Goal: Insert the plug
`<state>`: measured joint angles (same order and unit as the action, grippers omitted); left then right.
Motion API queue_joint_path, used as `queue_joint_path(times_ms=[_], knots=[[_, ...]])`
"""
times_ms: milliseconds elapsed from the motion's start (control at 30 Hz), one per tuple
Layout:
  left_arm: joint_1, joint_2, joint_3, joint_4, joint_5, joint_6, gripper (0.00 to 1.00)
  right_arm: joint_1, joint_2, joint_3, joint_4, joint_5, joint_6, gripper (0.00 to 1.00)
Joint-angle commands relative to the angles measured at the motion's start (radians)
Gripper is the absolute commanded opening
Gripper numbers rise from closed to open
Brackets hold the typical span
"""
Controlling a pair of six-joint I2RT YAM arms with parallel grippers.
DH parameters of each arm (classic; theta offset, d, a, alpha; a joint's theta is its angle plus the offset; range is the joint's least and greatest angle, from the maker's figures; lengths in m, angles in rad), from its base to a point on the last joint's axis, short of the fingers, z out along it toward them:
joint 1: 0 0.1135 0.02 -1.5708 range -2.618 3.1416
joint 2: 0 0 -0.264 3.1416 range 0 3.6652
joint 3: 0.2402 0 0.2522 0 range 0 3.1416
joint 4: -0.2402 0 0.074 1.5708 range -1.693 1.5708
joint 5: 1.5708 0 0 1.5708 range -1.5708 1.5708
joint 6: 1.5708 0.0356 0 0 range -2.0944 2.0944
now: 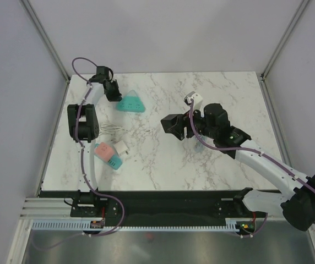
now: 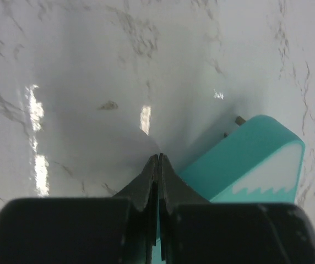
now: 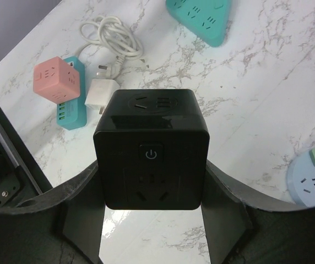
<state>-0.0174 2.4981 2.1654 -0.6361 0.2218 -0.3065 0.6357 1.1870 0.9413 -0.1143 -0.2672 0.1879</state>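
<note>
The white plug (image 1: pixel 122 146) lies on the marble table with its coiled white cable (image 1: pixel 110 130) behind it; in the right wrist view the plug (image 3: pixel 101 93) sits just past a black cube socket (image 3: pixel 151 148). My right gripper (image 3: pixel 152 168) is shut on that black cube socket (image 1: pixel 174 126), one finger on each side, and holds it above the table's middle. My left gripper (image 1: pixel 113 93) is shut and empty at the back left, its tips (image 2: pixel 159 158) right beside the teal triangular socket block (image 2: pixel 251 159), low over the table.
A pink cube socket (image 1: pixel 103 149) rests on a teal strip (image 1: pixel 114 161) near the plug. The teal triangular block (image 1: pixel 131 103) lies at the back left. A pale blue round socket (image 3: pixel 310 186) with a green piece on it sits at the right.
</note>
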Motion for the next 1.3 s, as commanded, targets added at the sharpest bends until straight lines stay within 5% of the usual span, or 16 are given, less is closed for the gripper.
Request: queue_joint_path(times_ms=[0,400,733,867,1033,1267], knots=[[-0.053,-0.062,-0.067,-0.027,0.128,0.026,0.02,-0.002,-0.036,0.053,0.009,0.08,-0.001,0.0],[-0.213,-0.235,-0.349,0.073,0.192,-0.002,0.02,-0.005,0.118,0.25,-0.281,0.457,-0.024,0.0],[-0.122,-0.614,-0.57,0.075,0.106,0.015,0.07,-0.027,0.534,0.737,-0.66,0.336,-0.037,0.0],[-0.124,-0.79,-0.677,0.116,0.273,-0.048,0.18,-0.044,0.652,0.861,-0.711,0.303,-0.073,0.0],[-0.136,-1.116,-0.979,0.318,0.37,-0.154,0.45,-0.045,0.766,0.948,-0.72,0.269,-0.091,0.0],[-0.142,-1.331,-1.163,0.338,0.408,-0.164,0.99,-0.057,0.933,1.105,-0.782,0.207,-0.157,0.0]])
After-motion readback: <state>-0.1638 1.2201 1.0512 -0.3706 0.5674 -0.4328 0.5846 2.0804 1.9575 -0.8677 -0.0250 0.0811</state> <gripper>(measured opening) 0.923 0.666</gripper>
